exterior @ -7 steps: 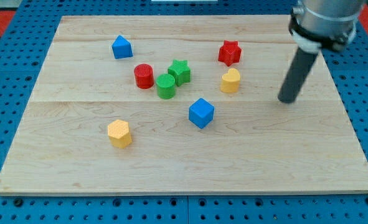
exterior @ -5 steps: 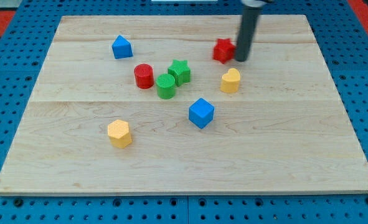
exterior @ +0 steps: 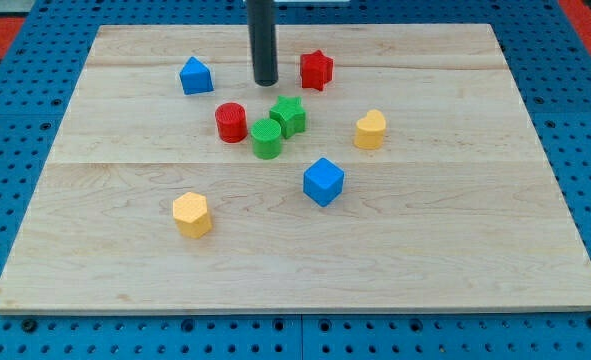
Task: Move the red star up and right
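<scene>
The red star [exterior: 316, 70] sits on the wooden board [exterior: 455, 240] near the view's top, a little right of centre. My tip [exterior: 265, 82] rests on the board just to the left of the star, a short gap apart from it. The rod rises straight up out of the view's top. Below the tip are the red cylinder [exterior: 231, 122], the green cylinder [exterior: 266, 138] and the green star [exterior: 288, 116].
A blue block with a peaked top [exterior: 196, 76] lies left of the tip. A yellow heart-like block [exterior: 370, 129] is right of the green star, a blue cube [exterior: 323, 181] is near the centre, and a yellow hexagonal block [exterior: 191, 214] is at lower left.
The rod swept from the view's right across to the left. It pushed the red star leftward and slightly up, then passed to the star's left side.
</scene>
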`<state>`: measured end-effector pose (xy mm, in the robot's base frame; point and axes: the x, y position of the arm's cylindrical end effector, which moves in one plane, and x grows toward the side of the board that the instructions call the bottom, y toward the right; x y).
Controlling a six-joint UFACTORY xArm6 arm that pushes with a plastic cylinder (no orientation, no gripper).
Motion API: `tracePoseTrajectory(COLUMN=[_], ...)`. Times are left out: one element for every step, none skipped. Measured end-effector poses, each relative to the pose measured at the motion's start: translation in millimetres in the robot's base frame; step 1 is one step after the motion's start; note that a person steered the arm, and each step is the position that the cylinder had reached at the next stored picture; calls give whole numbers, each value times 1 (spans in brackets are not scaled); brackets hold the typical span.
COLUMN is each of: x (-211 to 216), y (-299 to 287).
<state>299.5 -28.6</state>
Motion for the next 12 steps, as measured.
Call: tracePoseTrajectory(x=[-10, -39, -61, -61, -65, -55, -37, -37, -38, -44, -47, -49], y=[41, 75, 89, 98, 74, 58, 58, 77, 96, 123, 160, 189])
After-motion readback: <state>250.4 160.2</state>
